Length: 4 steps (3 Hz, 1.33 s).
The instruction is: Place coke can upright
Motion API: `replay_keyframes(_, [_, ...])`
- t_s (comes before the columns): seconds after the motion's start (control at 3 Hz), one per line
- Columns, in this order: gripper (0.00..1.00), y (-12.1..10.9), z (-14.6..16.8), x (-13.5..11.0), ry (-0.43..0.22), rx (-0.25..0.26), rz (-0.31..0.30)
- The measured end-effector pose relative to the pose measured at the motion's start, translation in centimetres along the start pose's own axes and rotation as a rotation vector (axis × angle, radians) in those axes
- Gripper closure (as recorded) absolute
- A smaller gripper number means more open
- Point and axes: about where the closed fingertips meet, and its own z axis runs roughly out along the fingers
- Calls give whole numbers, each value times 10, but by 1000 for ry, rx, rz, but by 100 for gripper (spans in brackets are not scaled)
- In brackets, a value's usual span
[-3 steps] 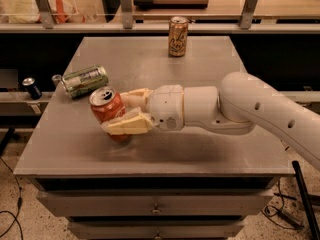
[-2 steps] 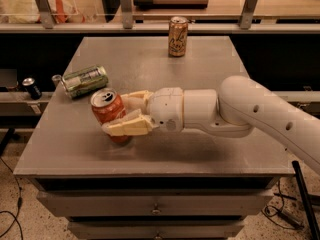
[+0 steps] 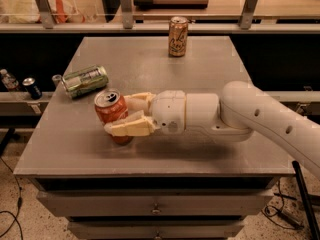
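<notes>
A pale two-finger gripper (image 3: 118, 115) reached in from the right and was opening its fingers around the coke can (image 3: 107, 110), one finger (image 3: 126, 129) across the can's near side and the other (image 3: 139, 99) at its far side. The red-orange can stood close to upright near the left front part of the grey table (image 3: 210, 79), leaning slightly to the left, its silver top facing up; whether its base rested on the surface could not be told. Behind the gripper, a thick white arm (image 3: 265, 116) stretched low over the table and left the view at the right edge. Just beyond the coke can, to the far left, a green can (image 3: 85, 80) lay on its side. Well apart, at the far edge of the table, a tan-gold can (image 3: 178, 36) stood upright. Drawer fronts (image 3: 155, 204) ran below the tabletop. On a lower ledge to the left stood a small dark can (image 3: 32, 87).
</notes>
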Motion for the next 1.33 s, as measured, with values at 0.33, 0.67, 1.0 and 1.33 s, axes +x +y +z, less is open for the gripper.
replay_keyframes(0.33, [36, -2, 0, 1, -13, -4, 5])
replay_keyframes(0.67, [12, -5, 1, 4, -21, -7, 11])
replay_keyframes(1.0, [0, -6, 2, 6, -23, -9, 13])
replay_keyframes(1.33, [0, -6, 2, 6, -22, -9, 14])
